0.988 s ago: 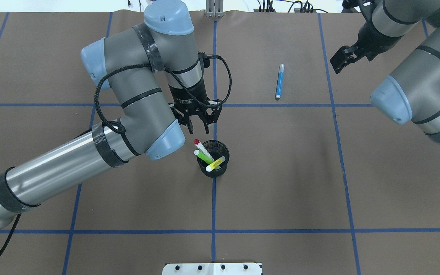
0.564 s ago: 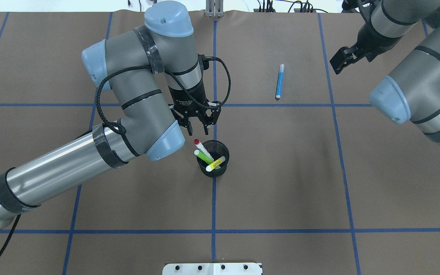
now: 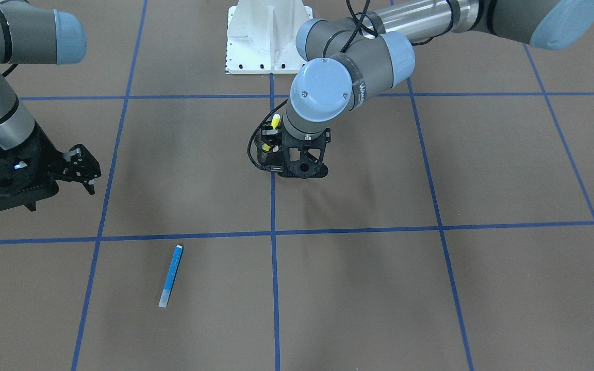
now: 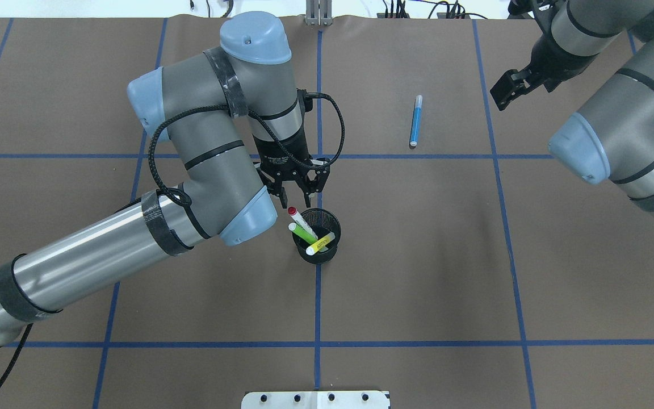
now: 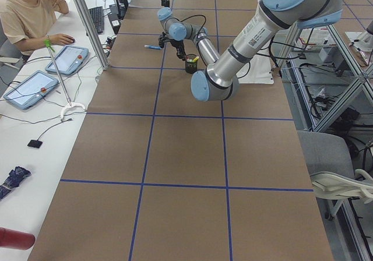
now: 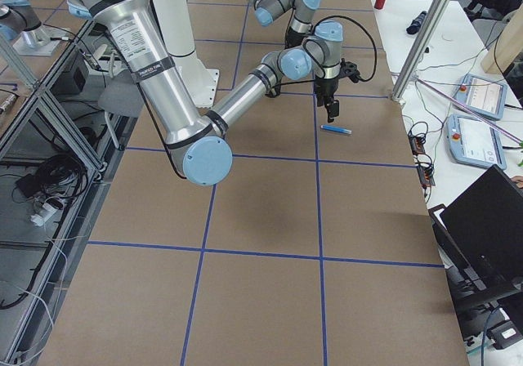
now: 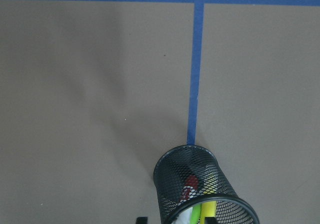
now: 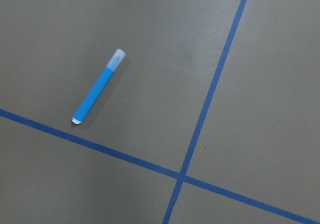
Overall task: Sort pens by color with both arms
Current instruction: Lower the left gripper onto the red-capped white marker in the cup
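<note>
A black mesh cup (image 4: 327, 218) stands at the table's middle on a blue tape line. It holds the white pen with the red cap (image 4: 297, 216), the lime green pen (image 4: 303, 232) and the yellow pen (image 4: 320, 243), all leaning. My left gripper (image 4: 295, 200) hangs open just behind the cup, its fingertips right above the red cap. In the left wrist view the cup (image 7: 205, 189) sits at the bottom edge. The blue pen (image 4: 415, 121) lies flat at the far right, also in the right wrist view (image 8: 97, 93). My right gripper (image 4: 503, 91) is open, raised to the right of the blue pen.
Blue tape lines divide the brown table into squares. The white base pedestal (image 4: 315, 399) sits at the near edge. A person sits at a side desk (image 5: 26, 16) with tablets beyond the table's far edge.
My left gripper has moved a little toward the cup and lower, and its fingertips now hang nearer the red cap. The right arm has stayed still. The pens have not moved.
</note>
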`<state>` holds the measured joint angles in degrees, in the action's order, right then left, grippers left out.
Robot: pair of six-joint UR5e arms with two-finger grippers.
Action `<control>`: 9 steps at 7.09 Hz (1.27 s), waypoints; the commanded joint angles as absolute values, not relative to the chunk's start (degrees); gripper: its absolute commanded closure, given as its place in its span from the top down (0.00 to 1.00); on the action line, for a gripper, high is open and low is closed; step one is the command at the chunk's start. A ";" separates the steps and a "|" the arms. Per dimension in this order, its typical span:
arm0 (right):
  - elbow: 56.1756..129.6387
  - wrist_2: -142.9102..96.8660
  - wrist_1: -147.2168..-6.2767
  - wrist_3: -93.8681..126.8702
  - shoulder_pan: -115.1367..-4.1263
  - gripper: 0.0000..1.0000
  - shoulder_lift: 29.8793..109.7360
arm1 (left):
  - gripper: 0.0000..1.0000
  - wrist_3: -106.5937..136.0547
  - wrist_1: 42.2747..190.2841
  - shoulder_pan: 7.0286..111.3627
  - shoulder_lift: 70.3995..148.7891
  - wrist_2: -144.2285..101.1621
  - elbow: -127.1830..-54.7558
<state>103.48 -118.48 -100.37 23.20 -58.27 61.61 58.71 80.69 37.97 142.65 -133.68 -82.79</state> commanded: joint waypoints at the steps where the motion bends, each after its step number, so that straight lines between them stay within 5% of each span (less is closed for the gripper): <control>1: 103.36 -118.48 -100.37 23.20 -58.10 0.98 61.61 | 0.45 58.71 80.68 37.71 142.47 -133.68 -82.88; 9: 103.27 -118.48 -100.37 23.20 -58.10 0.98 61.70 | 0.41 58.62 80.68 37.71 141.42 -134.91 -83.85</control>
